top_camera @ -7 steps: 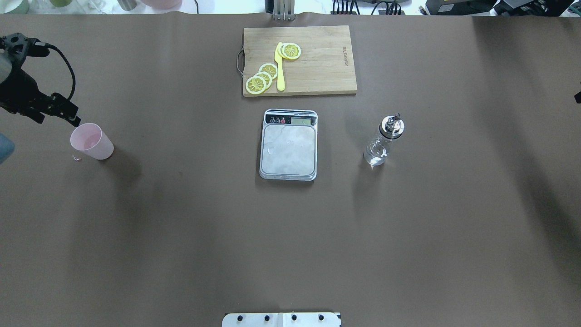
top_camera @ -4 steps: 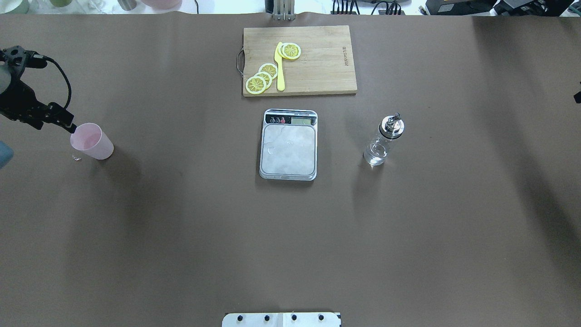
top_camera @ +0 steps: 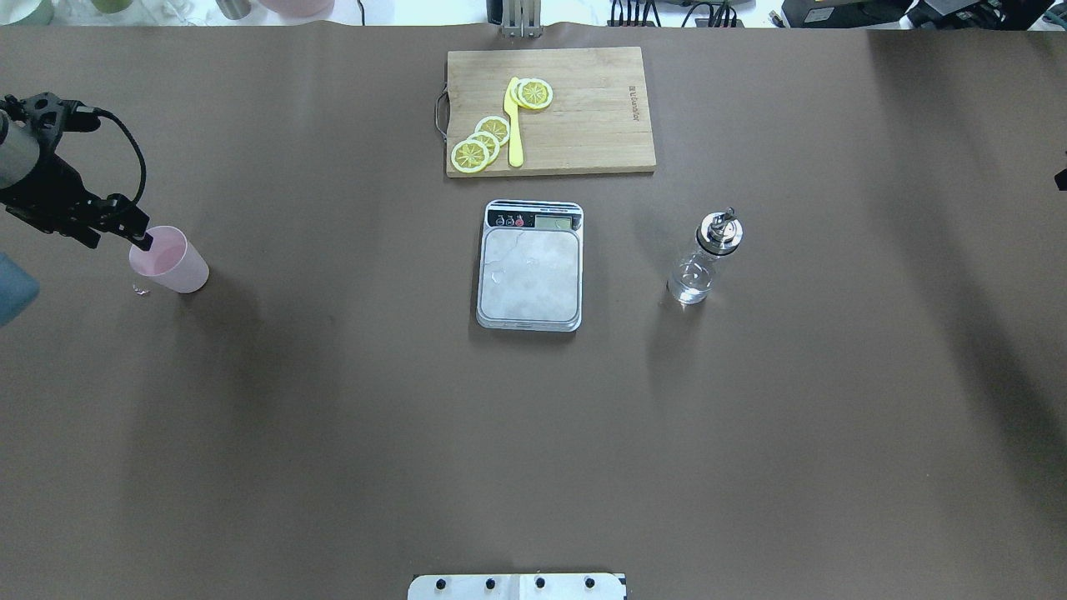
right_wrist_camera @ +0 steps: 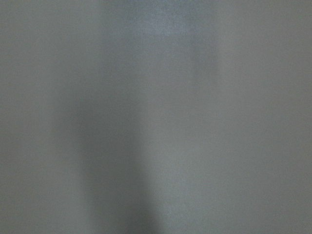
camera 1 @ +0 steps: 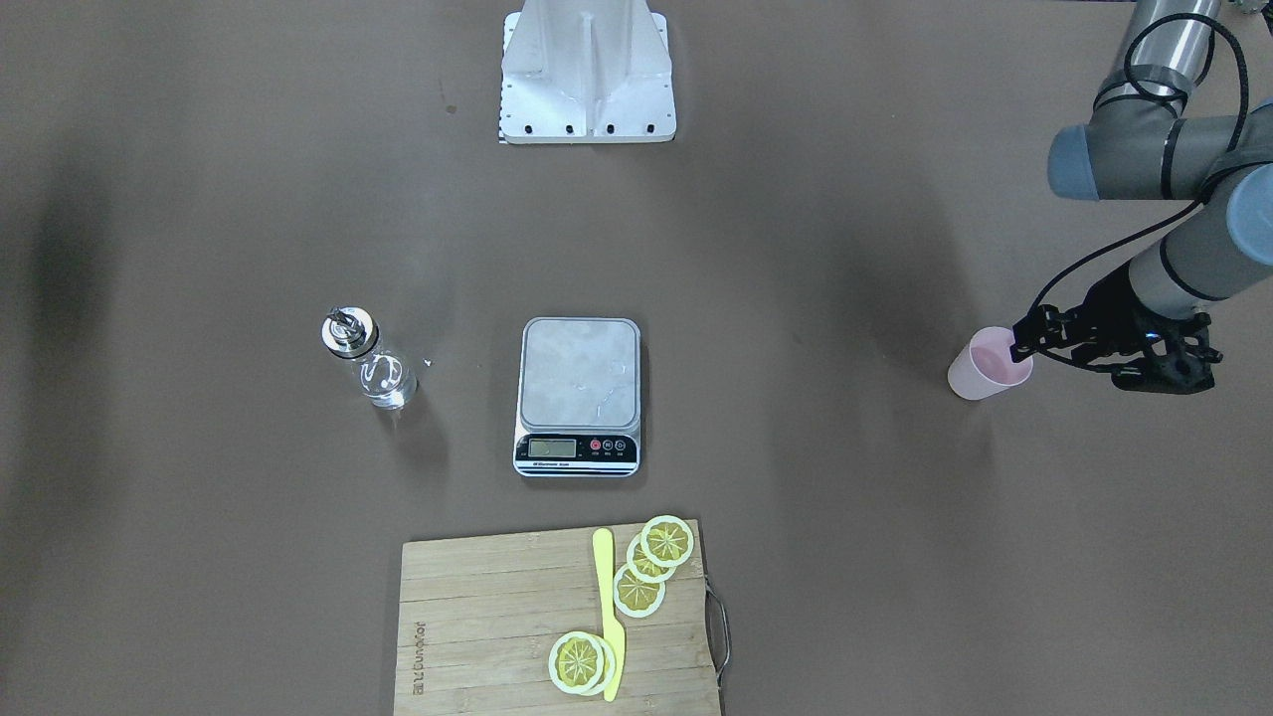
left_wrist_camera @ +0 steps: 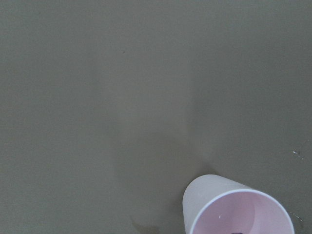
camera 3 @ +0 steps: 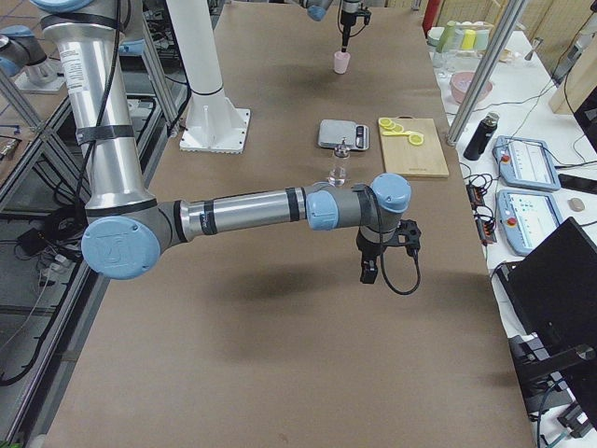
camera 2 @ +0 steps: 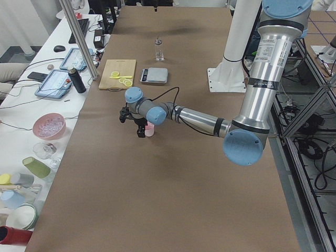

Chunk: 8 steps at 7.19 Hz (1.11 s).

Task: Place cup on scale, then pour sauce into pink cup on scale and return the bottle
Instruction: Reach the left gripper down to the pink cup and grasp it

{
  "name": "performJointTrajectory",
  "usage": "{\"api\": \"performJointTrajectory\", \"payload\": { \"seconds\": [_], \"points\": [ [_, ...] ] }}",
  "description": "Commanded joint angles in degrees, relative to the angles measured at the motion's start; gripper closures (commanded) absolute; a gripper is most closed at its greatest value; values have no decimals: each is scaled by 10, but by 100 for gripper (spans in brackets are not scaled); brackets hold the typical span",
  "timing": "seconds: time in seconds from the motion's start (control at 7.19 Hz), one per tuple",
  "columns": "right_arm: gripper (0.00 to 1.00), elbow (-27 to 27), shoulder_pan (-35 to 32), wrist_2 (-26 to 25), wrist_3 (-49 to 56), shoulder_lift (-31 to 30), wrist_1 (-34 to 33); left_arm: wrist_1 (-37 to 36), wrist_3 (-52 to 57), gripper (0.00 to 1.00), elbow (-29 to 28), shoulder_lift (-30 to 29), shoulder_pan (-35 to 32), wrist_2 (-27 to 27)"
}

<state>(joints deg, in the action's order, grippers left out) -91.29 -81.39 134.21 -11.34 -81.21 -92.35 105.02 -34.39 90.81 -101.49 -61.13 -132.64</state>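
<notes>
Overhead exterior: left gripper (top_camera: 142,240) sits at the rim of the cup (top_camera: 171,260), on the side away from the scale (top_camera: 530,267). One dark fingertip (camera 1: 1017,348) overlaps the rim in the front-facing view. A dark speck at the bottom edge of the left wrist view lies inside the cup mouth. The fingers are still spread, not pinching the wall.

Cup stands upright on the brown table (top_camera: 533,433), far out on the robot's left, well apart from the scale. Scale lies mid-table, platform bare, display strip toward the cutting board (top_camera: 583,125). Bottle (top_camera: 700,262) stands upright on the robot's right of the scale, near it but not touching, metal spout on top.

Board holds lemon slices (top_camera: 483,142) and a yellow knife (top_camera: 513,125).

Right gripper (camera 3: 367,273) hangs above bare table, seen clearly only in the exterior right view; its fingers are wide open. Right wrist view shows only blurred table surface.
</notes>
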Motion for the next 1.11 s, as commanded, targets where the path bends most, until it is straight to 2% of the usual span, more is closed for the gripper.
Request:
{"api": "performJointTrajectory", "payload": {
  "seconds": [0.0, 0.56, 0.7, 0.97],
  "points": [
    [0, 0, 0, 0, 0, 1, -1, 0, -20, 27, 4, -1, 9, -1],
    [0, 0, 1, 0, 0, 1, 0, 9, -26, 49, -4, -2, 22, -1],
    [0, 0, 2, 0, 0, 1, 0, 9, -25, 62, -5, -2, 23, -1],
    [0, 0, 3, -1, -1, 2, 0, 10, -26, 100, -4, -3, 23, -1]
  ]
}}
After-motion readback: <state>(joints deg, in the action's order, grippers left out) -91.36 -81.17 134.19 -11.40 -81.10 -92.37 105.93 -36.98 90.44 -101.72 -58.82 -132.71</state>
